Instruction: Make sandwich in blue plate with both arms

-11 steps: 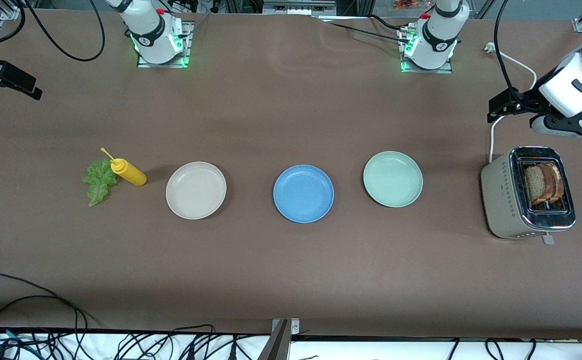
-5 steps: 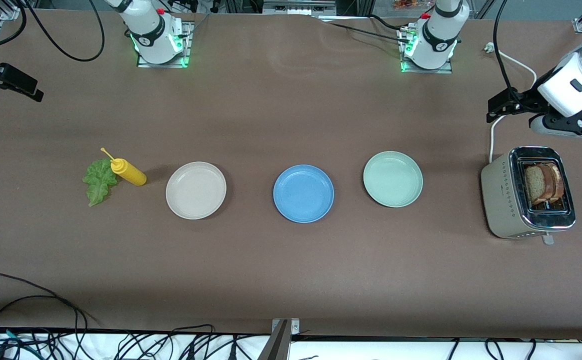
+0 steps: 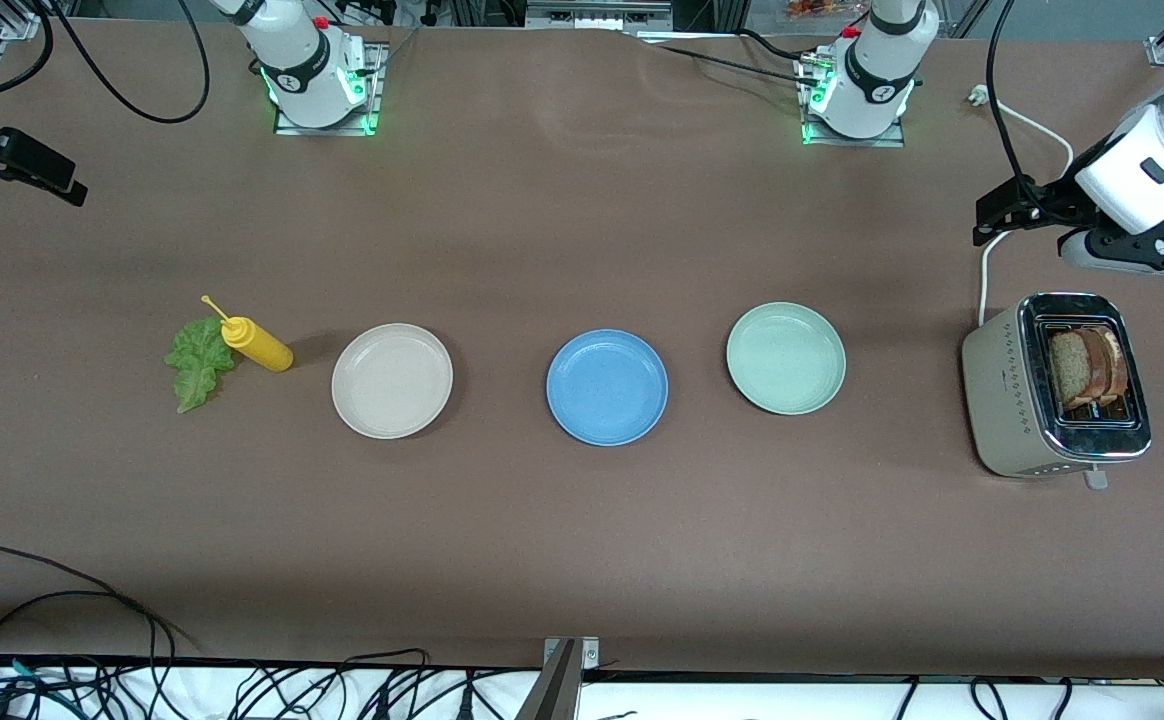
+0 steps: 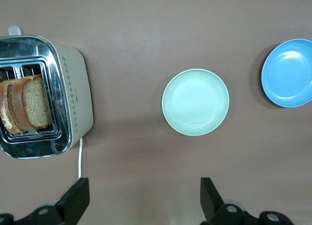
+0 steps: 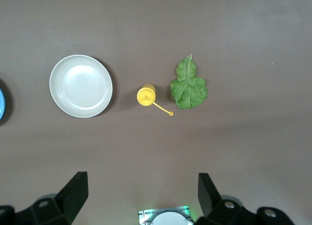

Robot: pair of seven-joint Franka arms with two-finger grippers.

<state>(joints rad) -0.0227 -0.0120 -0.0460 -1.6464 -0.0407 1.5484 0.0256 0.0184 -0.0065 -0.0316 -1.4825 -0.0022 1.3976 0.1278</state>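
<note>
Barely anything is shifting: the left end effector (image 4: 141, 200), open, is holding still at the front frame's upper right, over the surface by the toaster (image 3: 1057, 385). Right end effector (image 5: 141, 198), open, is waiting high. Blue plate (image 3: 607, 387) is sitting bare mid-frame; bread slices (image 4: 24, 110) are standing in the toaster. Fetching bread looks next. Only the right wrist view shows the lettuce leaf (image 5: 188, 86) unobstructed beside the mustard bottle (image 5: 146, 95).

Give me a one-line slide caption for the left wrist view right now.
Open left gripper high over the table, looking down on toaster holding bread slices, pale green plate and blue plate.
</note>
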